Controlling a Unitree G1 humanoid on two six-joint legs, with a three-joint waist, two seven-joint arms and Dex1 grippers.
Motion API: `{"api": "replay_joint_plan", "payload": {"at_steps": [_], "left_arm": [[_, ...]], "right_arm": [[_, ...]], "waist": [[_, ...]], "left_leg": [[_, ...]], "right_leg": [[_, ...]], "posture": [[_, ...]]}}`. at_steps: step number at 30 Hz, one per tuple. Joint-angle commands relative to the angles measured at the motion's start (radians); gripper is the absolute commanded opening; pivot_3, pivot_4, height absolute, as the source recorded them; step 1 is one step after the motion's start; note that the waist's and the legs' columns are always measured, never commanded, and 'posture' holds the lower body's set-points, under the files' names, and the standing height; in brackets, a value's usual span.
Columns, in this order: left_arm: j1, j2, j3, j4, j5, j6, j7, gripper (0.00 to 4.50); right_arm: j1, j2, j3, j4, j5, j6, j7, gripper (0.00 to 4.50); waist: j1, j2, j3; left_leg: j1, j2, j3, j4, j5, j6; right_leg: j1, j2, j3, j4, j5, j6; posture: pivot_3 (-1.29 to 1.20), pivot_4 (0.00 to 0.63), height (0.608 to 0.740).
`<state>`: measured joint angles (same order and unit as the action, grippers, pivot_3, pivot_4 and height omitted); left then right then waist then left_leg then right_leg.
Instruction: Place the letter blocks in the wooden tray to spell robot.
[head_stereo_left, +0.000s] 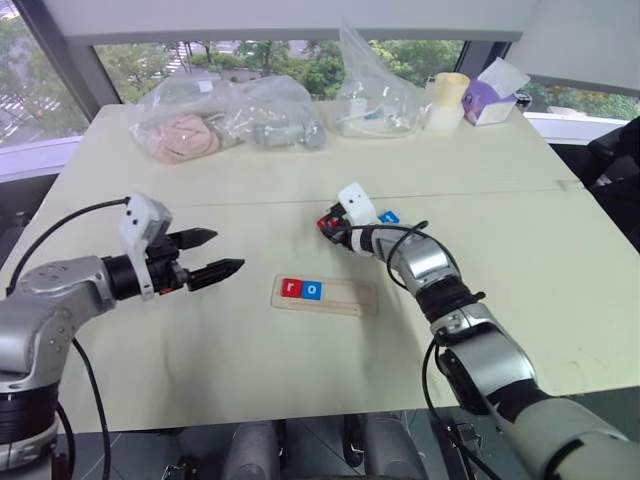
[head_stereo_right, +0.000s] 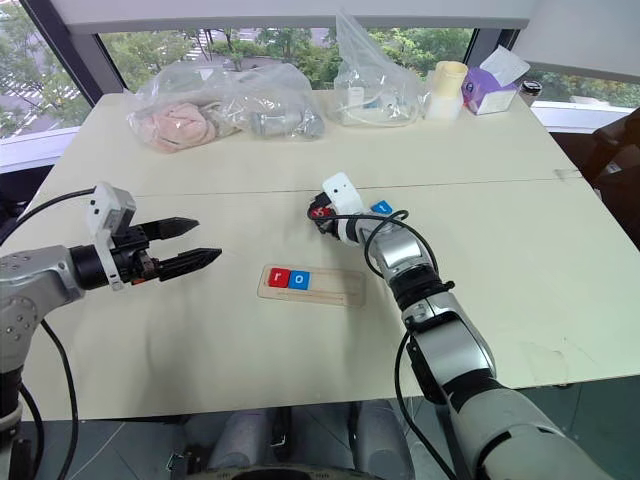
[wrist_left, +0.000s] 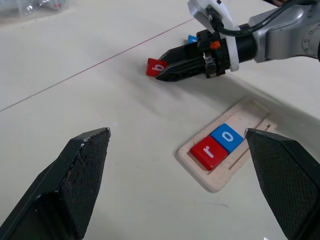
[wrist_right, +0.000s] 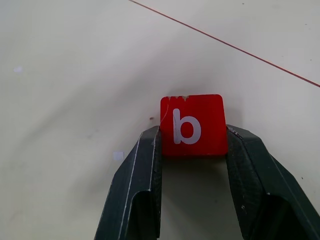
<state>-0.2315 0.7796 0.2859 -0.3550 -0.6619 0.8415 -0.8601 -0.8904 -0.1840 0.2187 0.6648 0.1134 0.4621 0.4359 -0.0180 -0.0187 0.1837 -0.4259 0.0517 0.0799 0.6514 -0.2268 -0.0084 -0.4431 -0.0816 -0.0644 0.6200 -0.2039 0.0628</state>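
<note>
Right end effector (wrist_right: 192, 142) clamps red "b" block (wrist_right: 192, 125); left end effector (head_stereo_left: 218, 254) gapes wide, empty

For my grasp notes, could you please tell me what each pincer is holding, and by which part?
The right pincer grips the red b block by its two opposite side edges. The left pincer is open and holds nothing.

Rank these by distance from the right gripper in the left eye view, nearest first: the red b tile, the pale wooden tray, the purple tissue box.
1. Red b tile: clamped between the right gripper's fingers.
2. Pale wooden tray: on the table, nearer the robot.
3. Purple tissue box: at the table's far right edge.
</note>
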Motion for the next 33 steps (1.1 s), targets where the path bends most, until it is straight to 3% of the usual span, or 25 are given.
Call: {"api": "replay_joint_plan", "payload": {"at_steps": [1, 6, 10, 14, 21, 27, 28, 32, 33], "left_arm": [[-0.026, -0.009, -0.03, -0.019, 0.004, -0.029, 0.015, 4.5], [-0.043, -0.013, -0.094, -0.061, 0.007, -0.04, 0.021, 4.5], [-0.071, -0.021, -0.169, -0.072, 0.047, -0.072, 0.023, 4.5], [-0.113, -0.038, -0.226, -0.063, 0.071, -0.101, 0.019, 4.5], [-0.156, -0.077, -0.303, -0.005, 0.119, -0.15, 0.003, 4.5], [-0.191, -0.089, -0.319, 0.031, 0.137, -0.171, -0.012, 4.5], [-0.193, -0.088, -0.322, 0.035, 0.142, -0.176, -0.015, 4.5], [-0.188, -0.082, -0.318, 0.04, 0.153, -0.186, -0.022, 4.5], [-0.186, -0.078, -0.316, 0.04, 0.156, -0.187, -0.024, 4.5]], "right_arm": [[-0.012, -0.007, -0.065, -0.067, -0.001, -0.005, -0.032, 1.16], [0.171, -0.111, -0.2, -0.573, 0.06, 0.23, -0.079, 1.16], [0.373, -0.187, -0.333, -0.971, 0.088, 0.533, -0.149, 1.16], [0.485, -0.111, -0.48, -1.254, 0.067, 0.832, -0.278, 1.16], [0.631, 0.081, -0.462, -1.422, 0.035, 0.986, -0.393, 1.16], [0.694, 0.148, -0.407, -1.41, 0.019, 0.984, -0.43, 1.16], [0.697, 0.16, -0.405, -1.408, 0.023, 0.985, -0.43, 2.2], [0.696, 0.162, -0.4, -1.413, 0.015, 0.991, -0.438, 4.11], [0.69, 0.148, -0.401, -1.419, 0.009, 0.991, -0.441, 4.42]], "waist": [[0.002, 0.0, 0.0], [0.01, 0.0, 0.0], [0.009, 0.0, 0.0], [0.003, 0.0, 0.0], [0.001, 0.002, 0.0], [0.005, 0.002, 0.0], [0.005, 0.002, 0.0], [0.004, 0.002, 0.0], [0.004, 0.002, 0.0]], "left_leg": [[0.0, 0.0, 0.0, 0.0, 0.0, 0.0], [-0.002, 0.0, 0.0, -0.001, 0.0, 0.0], [-0.002, -0.001, 0.001, -0.002, 0.0, 0.0], [-0.001, 0.0, 0.0, -0.002, 0.0, 0.0], [0.001, 0.001, -0.003, -0.002, 0.0, 0.0], [-0.001, 0.0, -0.003, -0.002, 0.0, 0.0], [-0.001, 0.0, -0.003, -0.002, 0.0, 0.0], [-0.001, 0.0, -0.003, -0.002, 0.0, 0.0], [-0.001, 0.0, -0.003, -0.002, 0.0, 0.0]], "right_leg": [[0.0, 0.0, 0.0, 0.0, 0.0, 0.0], [0.0, -0.001, 0.0, -0.001, 0.001, 0.002], [0.0, -0.001, 0.0, -0.004, 0.0, 0.001], [-0.001, -0.001, 0.0, -0.003, -0.001, 0.0], [-0.001, 0.003, 0.0, -0.003, 0.0, -0.001], [-0.002, 0.001, 0.0, -0.005, 0.002, -0.003], [-0.002, 0.001, 0.0, -0.005, 0.002, -0.003], [-0.001, 0.001, 0.0, -0.006, 0.002, -0.003], [-0.001, 0.001, 0.0, -0.006, 0.001, -0.003]], "posture": [[0.0, 0.15, 0.739], [0.0, 0.15, 0.739], [0.0, 0.15, 0.739], [0.0, 0.15, 0.739], [0.0, 0.15, 0.739], [0.0, 0.15, 0.739], [0.0, 0.15, 0.739], [0.0, 0.15, 0.739], [0.0, 0.15, 0.739]]}}
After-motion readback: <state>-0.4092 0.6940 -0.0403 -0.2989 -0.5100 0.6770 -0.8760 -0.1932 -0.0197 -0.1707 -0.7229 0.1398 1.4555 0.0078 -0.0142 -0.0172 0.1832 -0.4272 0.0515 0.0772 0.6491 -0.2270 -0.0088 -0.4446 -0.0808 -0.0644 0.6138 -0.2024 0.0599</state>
